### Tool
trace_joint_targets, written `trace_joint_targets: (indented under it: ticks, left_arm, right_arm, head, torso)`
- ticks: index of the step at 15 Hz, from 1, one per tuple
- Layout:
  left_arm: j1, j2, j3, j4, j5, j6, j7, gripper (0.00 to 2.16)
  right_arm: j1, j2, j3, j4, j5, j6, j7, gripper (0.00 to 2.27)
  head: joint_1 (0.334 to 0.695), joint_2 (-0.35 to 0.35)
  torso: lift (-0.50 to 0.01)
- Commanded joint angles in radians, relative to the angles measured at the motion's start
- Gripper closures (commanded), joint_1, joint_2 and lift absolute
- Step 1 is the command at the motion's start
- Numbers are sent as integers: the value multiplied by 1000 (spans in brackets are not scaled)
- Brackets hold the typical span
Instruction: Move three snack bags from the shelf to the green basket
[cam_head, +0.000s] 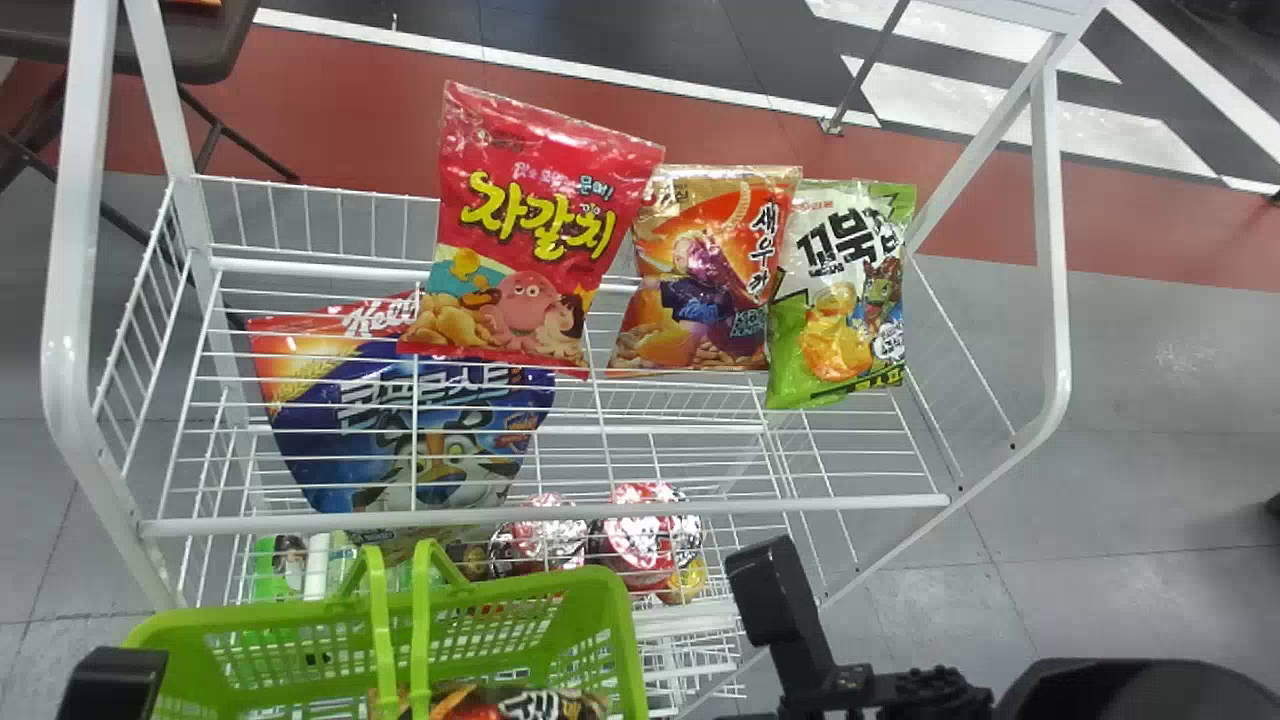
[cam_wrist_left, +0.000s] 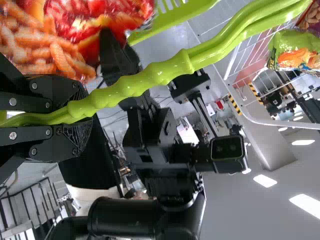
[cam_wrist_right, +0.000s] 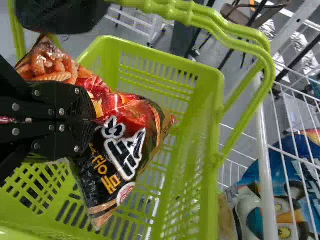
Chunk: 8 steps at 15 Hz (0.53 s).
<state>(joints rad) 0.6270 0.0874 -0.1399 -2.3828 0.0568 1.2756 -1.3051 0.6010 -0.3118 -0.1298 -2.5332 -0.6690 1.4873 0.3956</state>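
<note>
Snack bag in the basket's mouth, both grippers occupied

We have the right gripper (cam_wrist_right: 84, 120) clamped on the middle of a black-and-orange snack bag (cam_wrist_right: 122, 157), which hangs inside the mouth of the green basket (cam_wrist_right: 200, 125); we have the left gripper (cam_wrist_left: 80, 116) closed around the basket's gathered handles (cam_wrist_left: 130, 85); we cannot tell whether the bag touches the basket floor. Our chief worry is the release: the bag is pinched and creased at its waist, so film could cling to a finger and lift out with it; let go too near the wall, it might settle across the rim. The handles arch close by, and a careless withdrawal could snag them and tilt the basket; a slackened left grip would let it sag.

We count one basket, two handles, two grippers and one bag in hand; on the rack (cam_head: 545, 515) we count four bags: one red (cam_head: 530, 230), one orange (cam_head: 700, 270), one green-and-white (cam_head: 840, 290), leaning side by side, and one large blue bag (cam_head: 400, 420) behind the wires; the round packs (cam_head: 640, 540) lower down overlap too much for us to number.
</note>
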Motion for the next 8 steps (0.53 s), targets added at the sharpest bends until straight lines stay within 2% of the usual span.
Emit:
trace_joint_targets:
  ticks: [1,4,8]
  left_arm:
    - [2,2,0,1,0,0,0,1838]
    - [2,2,0,-1,2,0,0,1838]
    - [-1,0,-10,-1,2,3,4,1838]
  right_arm:
    - [-3,-3,-19,1,16,-61,19,-2]
    - [-18,-6,-59,-24,12,-104,37,53]
    - [-53,2,-71,-16,28,-439,59,97]
  head:
    - [695,-350]
    - [695,-350]
    - [695,-350]
  torso:
    - [-43]
    - [-43]
    - [-43]
